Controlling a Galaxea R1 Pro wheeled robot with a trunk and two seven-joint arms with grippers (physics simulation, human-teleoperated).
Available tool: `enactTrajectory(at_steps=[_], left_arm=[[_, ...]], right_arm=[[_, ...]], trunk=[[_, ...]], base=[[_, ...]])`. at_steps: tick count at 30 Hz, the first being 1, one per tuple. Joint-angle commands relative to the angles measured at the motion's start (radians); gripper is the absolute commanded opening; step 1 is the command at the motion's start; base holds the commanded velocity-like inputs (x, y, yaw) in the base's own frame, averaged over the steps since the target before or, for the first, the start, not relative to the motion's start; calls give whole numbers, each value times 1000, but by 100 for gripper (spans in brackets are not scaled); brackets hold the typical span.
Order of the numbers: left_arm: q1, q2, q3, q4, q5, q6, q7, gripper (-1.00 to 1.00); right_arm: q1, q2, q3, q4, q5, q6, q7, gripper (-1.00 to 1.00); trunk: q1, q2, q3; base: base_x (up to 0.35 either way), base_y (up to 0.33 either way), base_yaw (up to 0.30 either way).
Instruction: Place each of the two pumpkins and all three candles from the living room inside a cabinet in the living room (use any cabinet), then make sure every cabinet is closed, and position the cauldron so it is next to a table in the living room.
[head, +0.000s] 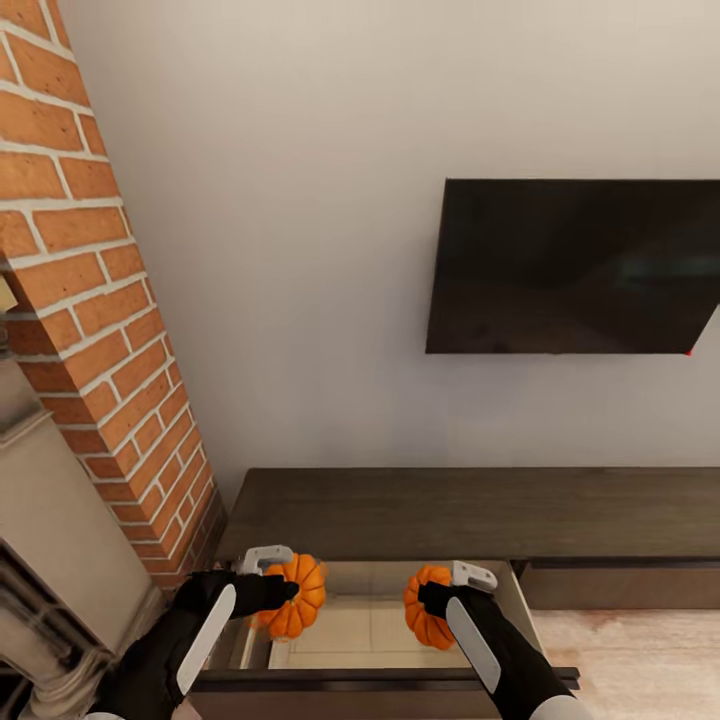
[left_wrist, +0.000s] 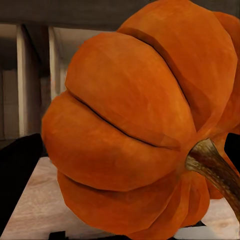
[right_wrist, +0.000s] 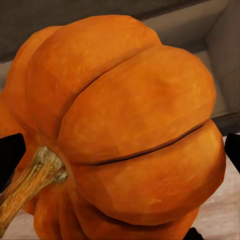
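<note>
Now I have one pumpkin in each gripper, and both hang over the open drawer (head: 395, 630) of the long dark cabinet (head: 470, 512). My left gripper (head: 268, 588) is squeezed shut on the left pumpkin (head: 297, 596), above the drawer's left side. My right gripper (head: 443, 598) is squeezed shut on the right pumpkin (head: 426, 606), above the drawer's right side. I hold them apart so they will not bump each other when they go down.

Up close from the left wrist, the left pumpkin (left_wrist: 145, 125) sits sideways, with its brown stem (left_wrist: 215, 167) poking out to one side. From the right wrist, the right pumpkin (right_wrist: 125, 135) is sideways too, and its stem (right_wrist: 30, 182) sticks out the other way. I grab the round ribbed sides because they give the fingers something fat to pinch.

The drawer is pulled out toward me, so its pale floor is bare and ready. I think the next thing is to lower both pumpkins and let go gently, or they could roll. A black TV (head: 575, 265) hangs on the wall above the cabinet. A brick column (head: 95, 300) stands just left of the cabinet.
</note>
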Motion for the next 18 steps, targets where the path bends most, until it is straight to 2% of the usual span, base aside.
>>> enactTrajectory(at_steps=[1, 3, 6, 13, 18], left_arm=[[-8, -14, -2, -3, -11, 4, 4, -100], [-25, -33, -1, 0, -13, 5, 5, -100], [-33, -43, -1, 3, -13, 5, 6, -100], [-46, -41, 8, -2, -10, -4, 5, -100], [-46, -41, 12, 27, -2, -73, 5, -100]], right_arm=[[-1, 0, 4, -2, -9, 2, -12, -100], [-1, -1, 4, -1, -7, 1, -13, -100], [-1, -2, 3, -1, -7, 1, -14, -100], [-1, -3, 3, -1, -10, 2, -9, -100], [-1, -3, 3, -2, -8, 3, -7, -100]], trunk=[[-4, 6, 2], [-8, 13, 5], [-8, 13, 5], [-8, 13, 5], [-8, 13, 5]], base=[[0, 0, 0], [0, 0, 0], [0, 0, 0], [0, 0, 0], [0, 0, 0]])
